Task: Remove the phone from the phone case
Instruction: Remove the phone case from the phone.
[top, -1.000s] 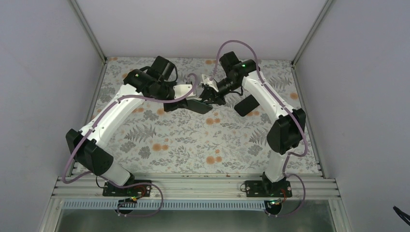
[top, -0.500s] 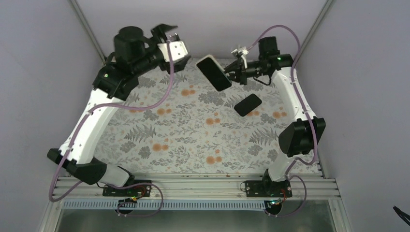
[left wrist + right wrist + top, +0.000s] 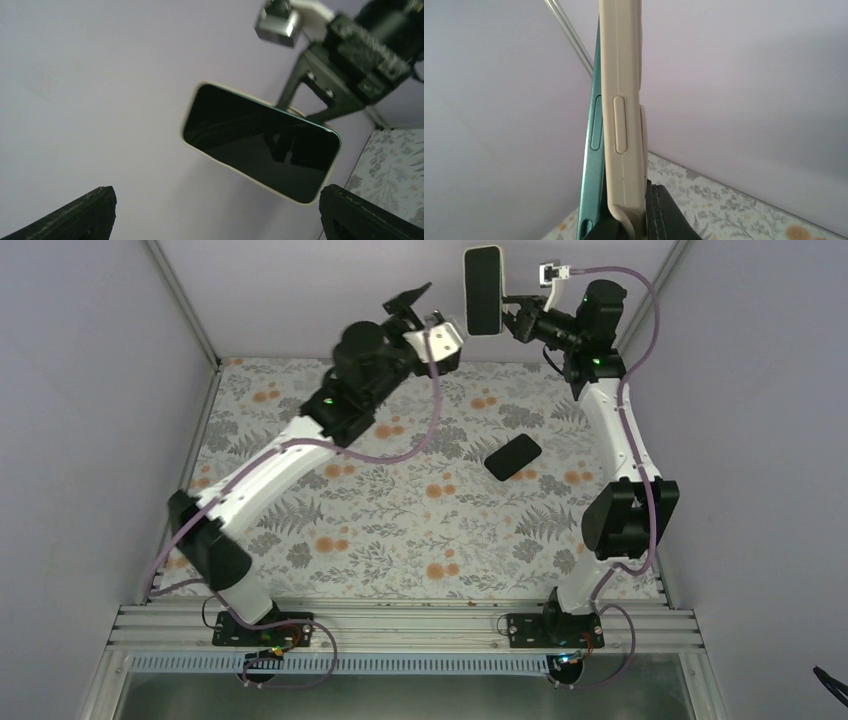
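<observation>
The phone (image 3: 484, 290), black-screened with a teal edge (image 3: 594, 150), sits in a cream phone case (image 3: 624, 100) and is held upright high against the back wall. My right gripper (image 3: 515, 318) is shut on the case's long right side, below its middle. There the teal edge stands slightly apart from the cream wall. My left gripper (image 3: 425, 315) hovers just left of the phone, open and empty. In the left wrist view the screen (image 3: 260, 142) faces it beyond the spread fingertips (image 3: 75, 215).
A dark, phone-shaped slab (image 3: 513, 457) lies on the floral tabletop (image 3: 400, 510) right of centre. Grey walls close in the back and both sides, and the metal rail (image 3: 400, 625) holding the arm bases runs along the near edge.
The left gripper let go of the phone, opened, rose and then swung right toward it. The right arm lifted the cased phone from well above the table to upright near the back wall.
</observation>
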### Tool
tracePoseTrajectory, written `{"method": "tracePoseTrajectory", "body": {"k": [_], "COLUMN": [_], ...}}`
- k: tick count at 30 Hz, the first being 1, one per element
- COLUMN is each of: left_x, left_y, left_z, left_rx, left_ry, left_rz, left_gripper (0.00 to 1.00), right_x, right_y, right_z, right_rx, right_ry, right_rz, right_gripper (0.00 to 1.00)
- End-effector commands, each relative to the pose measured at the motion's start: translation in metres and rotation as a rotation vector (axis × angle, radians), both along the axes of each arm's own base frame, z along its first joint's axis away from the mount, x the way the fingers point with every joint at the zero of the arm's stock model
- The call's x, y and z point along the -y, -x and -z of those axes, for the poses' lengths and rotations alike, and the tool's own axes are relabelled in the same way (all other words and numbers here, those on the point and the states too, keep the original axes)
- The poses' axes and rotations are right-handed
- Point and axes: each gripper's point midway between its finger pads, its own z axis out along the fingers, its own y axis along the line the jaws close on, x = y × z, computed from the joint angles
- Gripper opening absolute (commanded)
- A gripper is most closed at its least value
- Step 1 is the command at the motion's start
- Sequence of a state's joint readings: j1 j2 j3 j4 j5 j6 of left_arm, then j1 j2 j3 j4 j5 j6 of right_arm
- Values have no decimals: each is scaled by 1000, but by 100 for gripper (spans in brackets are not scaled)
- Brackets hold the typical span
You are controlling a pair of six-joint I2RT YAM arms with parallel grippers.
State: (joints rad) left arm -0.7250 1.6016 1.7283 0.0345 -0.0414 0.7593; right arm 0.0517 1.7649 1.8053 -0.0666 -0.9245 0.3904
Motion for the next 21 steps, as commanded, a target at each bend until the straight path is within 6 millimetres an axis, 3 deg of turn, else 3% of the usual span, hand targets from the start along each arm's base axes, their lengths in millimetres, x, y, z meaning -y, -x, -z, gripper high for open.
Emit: {"method": "tracePoseTrajectory", "body": {"k": [1,8,17,21], "left_x": [1,28,38,45], "left_y": [-27,-47,-57,-55], "left_z": [-15,-2,5,18], "left_rx": [89,98,103,74], "left_ry": [167,195,164,121], "left_rz": [-169,-216,-225,-182], "left_gripper": [100,100,100,100], "right_x": [-6,-23,-39,-42], "right_y": [-5,4,13,15], "right_z": [-48,-54,-59,-65], "right_rx": [55,69,101,117], "right_ry": [-132,-137,-117,-117], "right_rz": [36,-6,-40,-40], "right_gripper": [3,3,3,3]}}
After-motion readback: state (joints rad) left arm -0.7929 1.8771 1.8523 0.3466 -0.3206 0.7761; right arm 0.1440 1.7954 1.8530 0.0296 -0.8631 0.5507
